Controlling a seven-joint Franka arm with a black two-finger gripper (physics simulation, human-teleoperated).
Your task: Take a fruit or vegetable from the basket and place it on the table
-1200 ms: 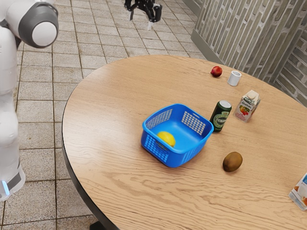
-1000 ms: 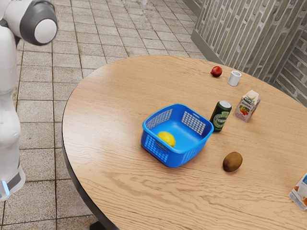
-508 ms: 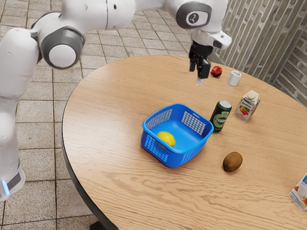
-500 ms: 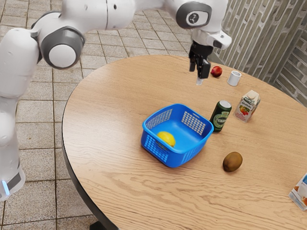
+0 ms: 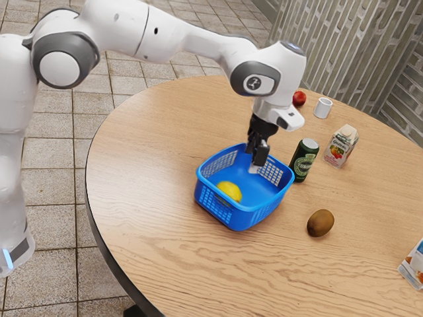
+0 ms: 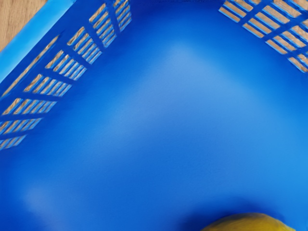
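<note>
You are looking over a round, light-brown wooden table [image 5: 145,145] with a dark outer edge, its grain running in wavy lines and catching a pale sheen toward the exterior view's left. Around it, a floor of speckled grey-beige square tiles [image 5: 49,191] is spreading out, and a wall of narrow grey upright strips [image 5: 337,49] is rising behind the table toward the exterior view's right. Your white arm is reaching in from the exterior view's left, and its black gripper [image 5: 256,166] is pointing down at the opening of a blue plastic basket with lattice sides [image 5: 266,209]; whether it is gaping or closed, you can't tell from these angles. The rounded yellow fruit [image 5: 229,191] is lying on the basket's floor, apart from the gripper, and its curved top is peeking in at the wrist view's edge. Out on the wood, a green cylindrical can [image 5: 304,160] is standing just beside the basket, with a white printed carton [image 5: 340,146] standing near it. A brown oval fruit [image 5: 320,223] is resting near the basket, another printed carton [image 5: 414,265] is sitting at the exterior view's right edge, and a round red fruit [image 5: 299,98] is lying near a small white cup [image 5: 323,107].
</note>
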